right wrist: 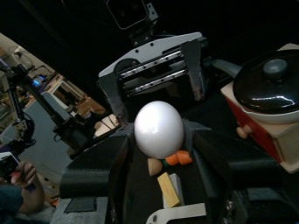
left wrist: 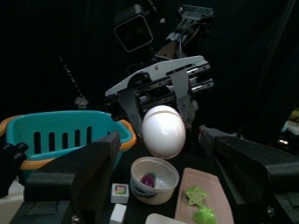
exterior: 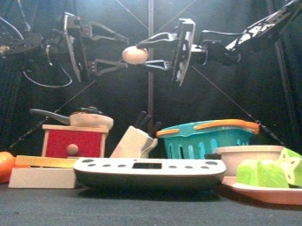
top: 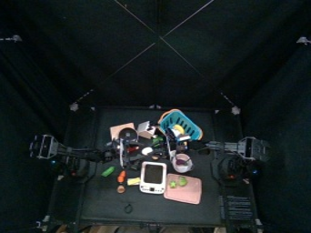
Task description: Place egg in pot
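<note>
A white egg [exterior: 134, 54] hangs high above the table between my two grippers. My right gripper [exterior: 154, 51] is shut on the egg, which shows between its jaws in the right wrist view [right wrist: 159, 128]. My left gripper [exterior: 97, 48] faces it from the left, open, with its jaws spread to either side of the egg [left wrist: 163, 131]. The pot [exterior: 83, 117], white with a lid and a black handle, stands on a red toy stove [exterior: 77, 141] at the left, well below the egg. It also shows in the right wrist view [right wrist: 271, 79].
A teal basket [exterior: 207, 139] stands at the right, with a pale bowl [exterior: 250, 159] and a plate of green pieces [exterior: 269, 173] in front of it. A white kitchen scale [exterior: 147, 172] lies at the front middle, behind it a knife block [exterior: 133, 141]. An orange fruit [exterior: 5, 163] is at the far left.
</note>
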Action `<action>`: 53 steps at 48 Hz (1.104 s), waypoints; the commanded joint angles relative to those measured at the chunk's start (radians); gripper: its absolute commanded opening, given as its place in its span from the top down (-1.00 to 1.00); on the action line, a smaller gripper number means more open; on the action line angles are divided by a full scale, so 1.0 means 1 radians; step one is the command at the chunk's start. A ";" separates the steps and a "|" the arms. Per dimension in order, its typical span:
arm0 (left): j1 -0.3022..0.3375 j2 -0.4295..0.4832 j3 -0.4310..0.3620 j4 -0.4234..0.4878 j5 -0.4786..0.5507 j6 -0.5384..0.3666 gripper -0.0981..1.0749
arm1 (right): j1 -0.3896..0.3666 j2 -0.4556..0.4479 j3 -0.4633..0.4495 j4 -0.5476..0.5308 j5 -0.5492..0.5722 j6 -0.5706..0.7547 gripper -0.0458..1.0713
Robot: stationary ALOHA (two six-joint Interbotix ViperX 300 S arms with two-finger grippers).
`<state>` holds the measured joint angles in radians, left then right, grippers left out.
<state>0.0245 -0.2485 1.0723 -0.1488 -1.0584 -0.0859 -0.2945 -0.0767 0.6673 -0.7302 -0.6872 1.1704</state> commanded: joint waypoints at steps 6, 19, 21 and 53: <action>-0.031 -0.023 0.025 0.020 -0.009 0.002 -0.91 | 0.044 -0.109 0.098 0.069 0.005 0.009 -0.22; -0.049 -0.078 0.077 0.123 0.100 -0.002 -0.91 | 0.189 -0.267 0.290 0.288 0.247 0.011 -0.22; -0.051 -0.080 0.078 0.124 0.130 -0.002 -0.91 | 0.207 -0.298 0.308 0.344 0.341 0.011 -0.22; -0.064 -0.084 0.087 0.155 0.330 -0.005 -0.91 | 0.262 -0.376 0.344 0.531 1.015 0.011 -0.28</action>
<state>-0.0307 -0.3313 1.1689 0.0077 -0.7256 -0.0890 -0.0353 -0.4464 1.0186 -0.1963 0.3175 1.1812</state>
